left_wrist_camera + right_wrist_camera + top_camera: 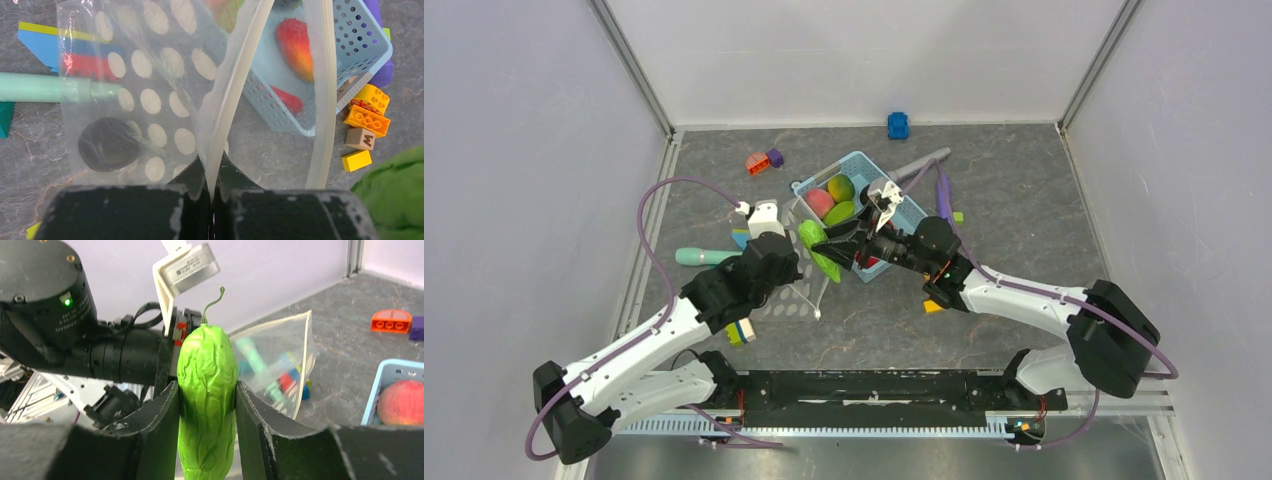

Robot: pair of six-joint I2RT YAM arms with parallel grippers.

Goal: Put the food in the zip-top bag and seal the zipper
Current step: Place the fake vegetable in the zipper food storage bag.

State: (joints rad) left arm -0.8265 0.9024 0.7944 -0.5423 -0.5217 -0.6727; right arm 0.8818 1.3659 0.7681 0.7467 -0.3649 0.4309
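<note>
The left gripper [210,170] is clenched on one lip of the zip-top bag [796,298]. The bag hangs left of the middle of the worktop, a little toward the near edge. From the pinch the zipper [240,85] goes away in two strips that spread apart, so I judge the mouth is open on the side that faces the right edge.

A dark round thing [107,145] shows through the dotted plastic. I cannot tell if it is inside the bag or under it.

Just to the right of the mouth is the green vegetable [207,365], grasped at its middle by the right gripper [206,405]. The vegetable is just beside the outer lip and not yet between the two strips. Its long axis runs from the far edge to the near edge and crosses the fingers. To go in, it must travel toward the left edge, and the right arm is the one that carries it.

Further right, toward the far edge, stands the basket [864,160].

The count is one bag, one vegetable in the gripper, and three toy fruits [820,202] seen from above in the basket. The left wrist view also shows a red piece [290,100] lower inside the basket.
</note>
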